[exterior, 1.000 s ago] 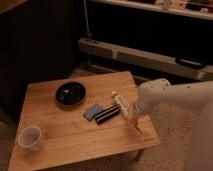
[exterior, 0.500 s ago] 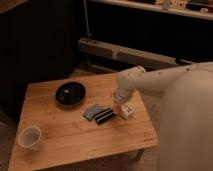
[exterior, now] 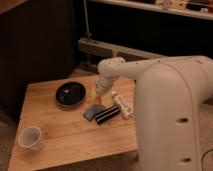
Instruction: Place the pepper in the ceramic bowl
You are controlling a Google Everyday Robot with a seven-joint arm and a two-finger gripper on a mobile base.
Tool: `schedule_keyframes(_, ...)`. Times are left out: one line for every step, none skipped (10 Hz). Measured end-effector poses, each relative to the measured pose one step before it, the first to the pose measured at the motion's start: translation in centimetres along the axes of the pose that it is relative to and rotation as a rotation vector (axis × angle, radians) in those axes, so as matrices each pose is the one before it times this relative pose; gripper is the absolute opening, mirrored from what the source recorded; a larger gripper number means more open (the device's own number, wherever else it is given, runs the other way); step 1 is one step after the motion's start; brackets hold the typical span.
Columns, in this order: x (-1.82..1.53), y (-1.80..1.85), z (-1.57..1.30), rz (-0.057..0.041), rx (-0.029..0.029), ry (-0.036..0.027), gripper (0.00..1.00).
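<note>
Since half a second ago the arm has swung leftward across the bench (exterior: 75,140), carrying the claw (exterior: 98,98) from the right part of the top to a spot just right of the ceramic bowl (exterior: 71,93).

Now the claw hangs low over the wood, at the end of a white arm that reaches down from a bulky white robot body filling the right of the view. A small orange-red shape, the pepper (exterior: 97,102), shows at the claw's tip, so the claw appears to be closed on it, with the pepper pointing roughly downward. It is not yet over the bowl.

The glossy black bowl sits to the left of the claw, near it, with nothing visible inside. That is the relation that matters: the next move probably calls for a short carry leftward until the pepper is above the bowl's middle, then a release.

Just below the claw lie a small grey-blue packet (exterior: 91,111) and a dark bar-shaped packet (exterior: 105,114), side by side. A white bottle (exterior: 121,104) lies on its side to their right. A translucent plastic cup (exterior: 29,137) stands well apart at the bench's near left corner.
</note>
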Motion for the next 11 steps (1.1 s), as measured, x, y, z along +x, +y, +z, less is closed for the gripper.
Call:
schedule_keyframes(-1.554,0.922,0.781,-0.02954,-0.02293,-0.00101,0.00)
schedule_keyframes(-2.372,1.428,1.214,-0.04737,-0.03143,-0.00137,0.00)
schedule_keyframes(-1.800,1.201,1.070,-0.03857,-0.02350,0.00160,0.02)
schedule_keyframes(-1.618,1.071,0.934,-0.03573,-0.01933,0.00033,0.09)
schedule_keyframes(-1.600,0.926,1.079,-0.03787,-0.02314,0.00451,0.21)
schedule_keyframes(-0.998,0.406,0.742,-0.01997,-0.01480,-0.00004,0.31)
schedule_keyframes(-0.442,0.130,0.551,-0.00647,-0.01017,0.00287,0.39)
schedule_keyframes(-0.174,-0.214,0.536,-0.00264,-0.00975,0.00107,0.51)
schedule_keyframes(0.343,-0.268,0.245,0.00053,-0.00853,0.00177,0.63)
schedule_keyframes(0.295,-0.268,-0.006,0.00172,-0.00324,-0.00054,0.71)
schedule_keyframes(0.278,-0.222,-0.101,0.00223,-0.00566,-0.00385,0.78)
